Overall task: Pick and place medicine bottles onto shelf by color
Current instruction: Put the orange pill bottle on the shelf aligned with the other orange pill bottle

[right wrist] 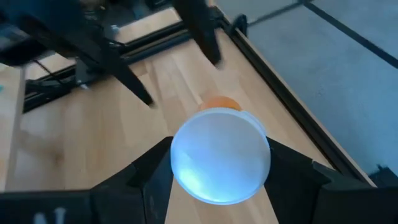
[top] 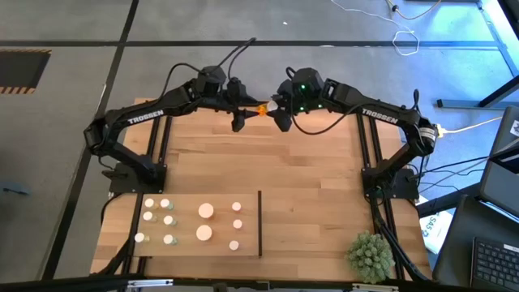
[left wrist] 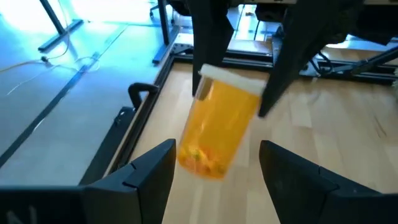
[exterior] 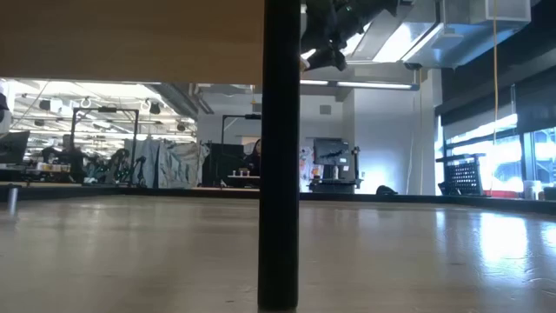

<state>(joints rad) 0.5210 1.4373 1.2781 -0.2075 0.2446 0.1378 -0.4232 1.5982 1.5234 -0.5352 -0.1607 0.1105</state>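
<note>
My right tool (top: 280, 109) gripped an orange bottle (top: 262, 108) by its white cap (right wrist: 220, 155), raised over the far edge of the surface (top: 308, 170). My left tool (top: 240, 113) faced it, fingers (left wrist: 146, 177) spread wide either side of the bottle's base, not touching. Judgement: handover; left should close square on the body before right lets go. The shelf (top: 243, 243) at the near side held about ten white-capped bottles (top: 204, 211) left of the divider (top: 259, 224), none right. A plant ball (top: 371, 253) sat nearby.

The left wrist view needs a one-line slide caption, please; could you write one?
Right gripper holds an orange bottle by its cap, above the open left gripper.
</note>
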